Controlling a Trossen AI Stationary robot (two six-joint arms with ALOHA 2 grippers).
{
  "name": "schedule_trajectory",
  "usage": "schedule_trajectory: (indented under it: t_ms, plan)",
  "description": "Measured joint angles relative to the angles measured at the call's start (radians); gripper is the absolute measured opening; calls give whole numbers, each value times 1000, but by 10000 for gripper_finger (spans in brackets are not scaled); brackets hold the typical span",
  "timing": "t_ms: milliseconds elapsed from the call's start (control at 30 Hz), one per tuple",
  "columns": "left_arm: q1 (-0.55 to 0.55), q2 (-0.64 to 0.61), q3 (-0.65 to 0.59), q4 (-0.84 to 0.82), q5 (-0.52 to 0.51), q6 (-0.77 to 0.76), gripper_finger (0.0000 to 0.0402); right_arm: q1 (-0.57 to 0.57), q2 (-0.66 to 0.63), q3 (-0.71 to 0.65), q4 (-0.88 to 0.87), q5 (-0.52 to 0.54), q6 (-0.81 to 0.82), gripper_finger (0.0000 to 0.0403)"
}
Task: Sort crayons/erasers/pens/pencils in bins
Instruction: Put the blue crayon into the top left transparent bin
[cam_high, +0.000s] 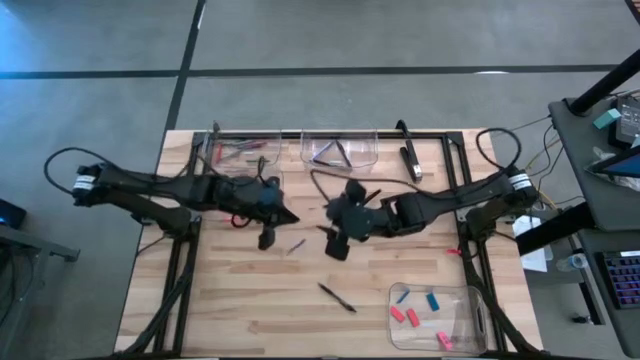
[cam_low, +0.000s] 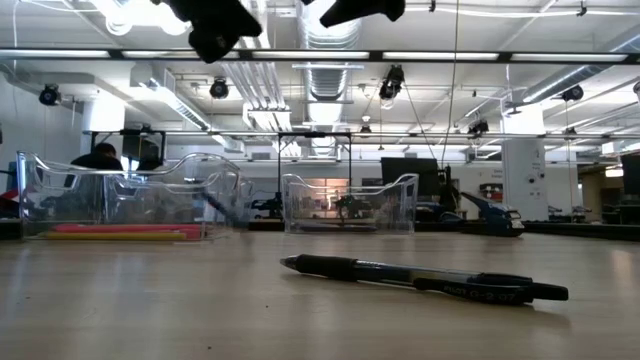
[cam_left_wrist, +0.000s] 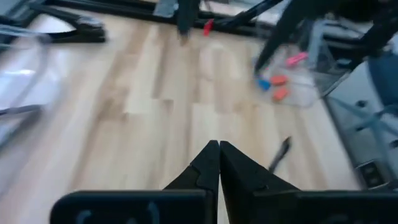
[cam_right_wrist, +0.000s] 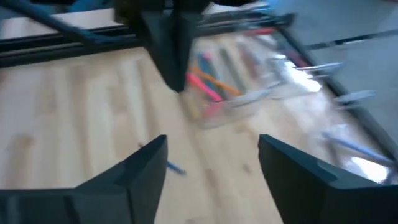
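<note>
Mid-desk (cam_high: 230, 300), both hands are raised, left hand (cam_high: 266, 238) closed on nothing, right hand (cam_high: 338, 245) spread open and empty, so the black pen (cam_high: 337, 297) lying loose short of the eraser bin (cam_high: 470, 296) could be nudged away if approached off-line.

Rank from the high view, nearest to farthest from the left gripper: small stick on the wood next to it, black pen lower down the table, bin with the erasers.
From the left gripper, shut and empty:
1. Small stick, just to its right.
2. Black pen, lower, toward table centre.
3. Eraser bin, lower right corner, pink and blue erasers inside.
</note>
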Motion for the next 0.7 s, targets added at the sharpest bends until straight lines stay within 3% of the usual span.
schedule_trajectory:
  t_ms: [200,433,700]
  plan:
    - [134,-99,0,-134,-19,71,2,-52,-59,0,-21,33,-1,270]
    - [207,-185,-14,-155,-3,109,1,-90,-53,-1,-28,22,-2,264]
    - [259,-233,-15,-142,-5,134,0,-133,55,-2,-20,-152,-16,249]
